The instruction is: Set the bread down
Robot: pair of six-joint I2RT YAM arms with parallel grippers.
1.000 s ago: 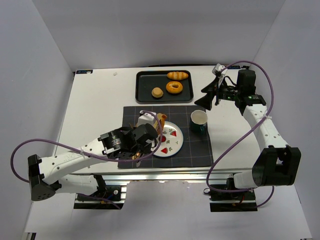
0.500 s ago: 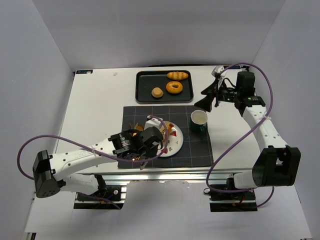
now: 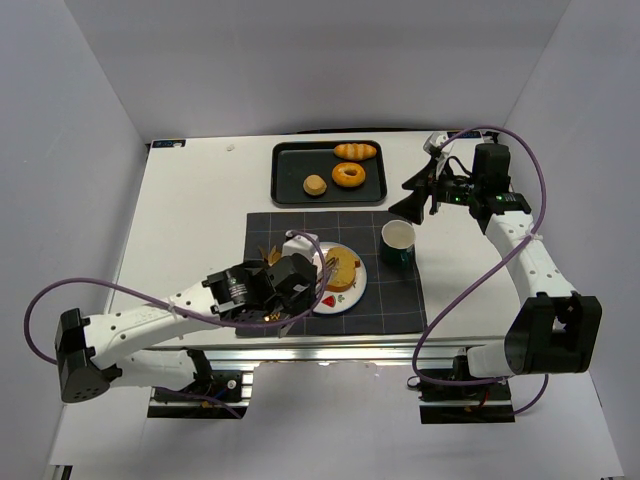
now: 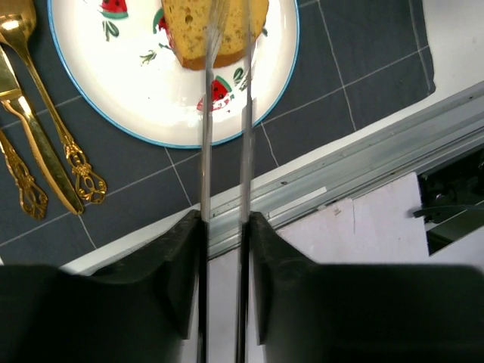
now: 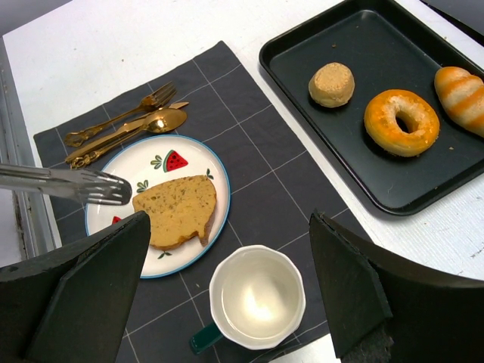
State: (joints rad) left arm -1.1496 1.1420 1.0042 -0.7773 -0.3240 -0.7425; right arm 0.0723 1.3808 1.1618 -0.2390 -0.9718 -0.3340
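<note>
The bread (image 3: pixel 342 266) is a golden-brown slice lying flat on the white watermelon-print plate (image 3: pixel 352 292). It also shows in the left wrist view (image 4: pixel 215 26) and the right wrist view (image 5: pixel 178 212). My left gripper (image 3: pixel 303 272) (image 4: pixel 225 219) is shut on a pair of metal tongs (image 4: pixel 206 151). The tongs' blades are slightly apart. Their tips (image 5: pixel 98 185) hover at the slice's near-left edge and do not grip it. My right gripper (image 3: pixel 415 195) (image 5: pixel 227 219) is open and empty, held high above the mat's far right.
A dark green mug with a white inside (image 3: pixel 398 240) (image 5: pixel 257 296) stands right of the plate (image 5: pixel 136 162) on the dark placemat (image 3: pixel 395 300). Gold cutlery (image 4: pixel 45 151) (image 5: pixel 125 125) lies left of the plate (image 4: pixel 151 98). A black tray (image 3: pixel 290 190) behind holds a doughnut (image 5: pixel 401 121), a roll (image 5: pixel 461 87) and a small bun (image 5: pixel 331 83).
My left arm carried the slice in the tongs from the plate's left edge over the plate. The slice now lies flat, and the tongs have let go.
</note>
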